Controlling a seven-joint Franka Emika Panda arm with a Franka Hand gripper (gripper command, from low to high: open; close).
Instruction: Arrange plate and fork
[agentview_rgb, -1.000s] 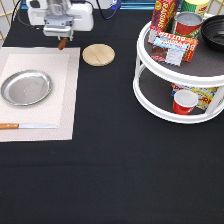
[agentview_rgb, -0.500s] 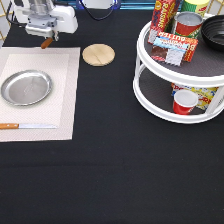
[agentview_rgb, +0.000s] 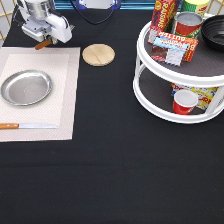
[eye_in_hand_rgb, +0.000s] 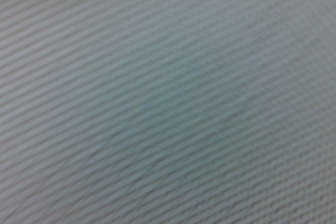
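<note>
The silver plate (agentview_rgb: 26, 87) lies on the pale placemat (agentview_rgb: 65, 100) at the exterior view's left. My gripper (agentview_rgb: 44, 41) hangs over the placemat's top edge, above and to the right of the plate. It is shut on the fork, and the fork's brown wooden handle (agentview_rgb: 43, 45) shows, sticking out under the hand. The tines' tips show past the hand's right side. The wrist view shows only the placemat's woven surface (eye_in_hand_rgb: 168, 112) from close by.
A wooden-handled knife (agentview_rgb: 27, 126) lies along the placemat's bottom edge. A round wooden coaster (agentview_rgb: 98, 54) sits right of the mat. A white two-tier turntable (agentview_rgb: 150, 95) with cans, boxes, a red cup (agentview_rgb: 184, 101) and a black bowl (agentview_rgb: 216, 30) stands at the right.
My gripper has moved left along the top of the exterior view, carrying the fork, from near the mat's top right corner to over its top edge. Nothing else moved.
</note>
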